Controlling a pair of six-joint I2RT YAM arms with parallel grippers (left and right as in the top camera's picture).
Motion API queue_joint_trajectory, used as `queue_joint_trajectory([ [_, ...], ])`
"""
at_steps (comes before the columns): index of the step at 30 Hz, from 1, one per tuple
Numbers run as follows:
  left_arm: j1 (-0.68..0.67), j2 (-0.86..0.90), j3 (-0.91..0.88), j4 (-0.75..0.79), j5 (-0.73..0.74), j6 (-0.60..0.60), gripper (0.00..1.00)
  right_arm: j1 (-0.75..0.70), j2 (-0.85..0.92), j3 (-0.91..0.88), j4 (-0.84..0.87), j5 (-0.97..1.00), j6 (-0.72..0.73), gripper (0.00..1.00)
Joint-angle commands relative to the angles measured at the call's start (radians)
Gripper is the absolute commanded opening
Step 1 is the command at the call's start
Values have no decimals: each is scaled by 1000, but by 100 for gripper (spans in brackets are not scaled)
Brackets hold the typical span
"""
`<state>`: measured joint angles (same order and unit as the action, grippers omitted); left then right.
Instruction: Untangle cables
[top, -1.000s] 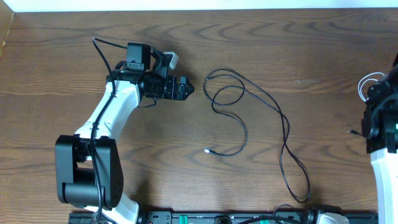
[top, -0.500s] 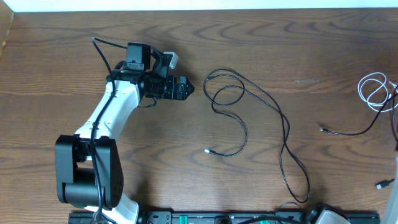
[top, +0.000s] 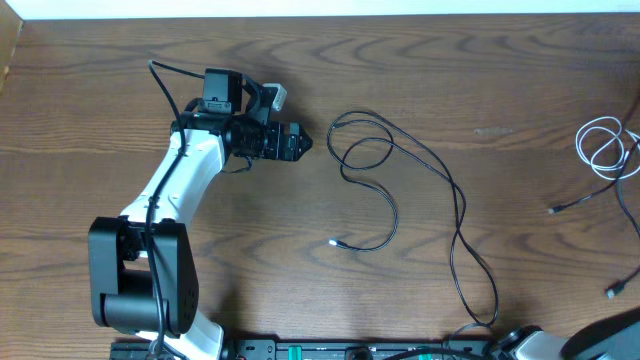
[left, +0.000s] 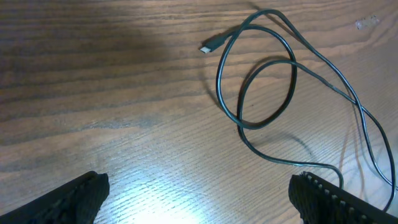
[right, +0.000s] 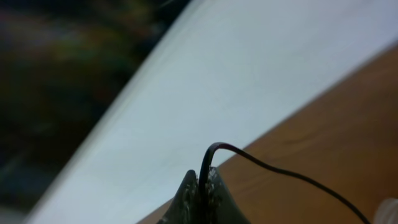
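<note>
The left gripper (top: 300, 143) has its jaws spread wide with nothing between them. It sits over bare wood in the far left part of the bench (top: 500, 80), with open board on every side but the right. Just ahead of those jaws, toward the middle of the bench, lies the black cable (top: 462, 215). Its crossed loop is nearest the fingers, a plug end lies on the near side of the loop, and a long run trails to the near edge. The right gripper (right: 202, 186) is pinched tight on a second black cord (right: 267, 167); the wrist view is too blurred to place it. The white cable (top: 590, 128) lies coiled at the right edge, well apart from the black cable.
</note>
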<state>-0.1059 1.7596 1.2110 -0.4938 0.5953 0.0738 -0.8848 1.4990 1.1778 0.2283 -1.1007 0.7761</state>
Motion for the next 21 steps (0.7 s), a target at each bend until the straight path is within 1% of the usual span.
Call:
queue_joint_trajectory([
  [1,2,-20,-10,-1,-9,-8,98,-8,86,7,79,-366,148,1],
  [7,2,-20,-10,-2,-10,-8,98,-13,225,6,58,-373,147,1],
  [11,2,-20,-10,-2,-9,-8,98,-24,286,5,58,-373,147,1],
  [12,2,-20,-10,-2,-10,-8,98,-28,296,5,58,-372,147,4],
  [13,2,-20,-10,-2,-10,-9,98,-33,306,5,58,-372,147,13],
  [14,2,-20,-10,-1,-10,-9,98,-40,315,5,58,-372,147,18],
  [15,2,-20,-10,-1,-10,-8,98,-45,322,5,58,-372,144,20],
  [16,2,-20,-10,-1,-10,-8,98,-52,327,5,52,-369,132,26],
  [19,2,-20,-10,-1,-10,-8,98,-73,332,4,-39,-317,53,76],
  [21,2,-20,-10,-1,-10,-8,98,-89,332,4,-175,-231,-26,99],
])
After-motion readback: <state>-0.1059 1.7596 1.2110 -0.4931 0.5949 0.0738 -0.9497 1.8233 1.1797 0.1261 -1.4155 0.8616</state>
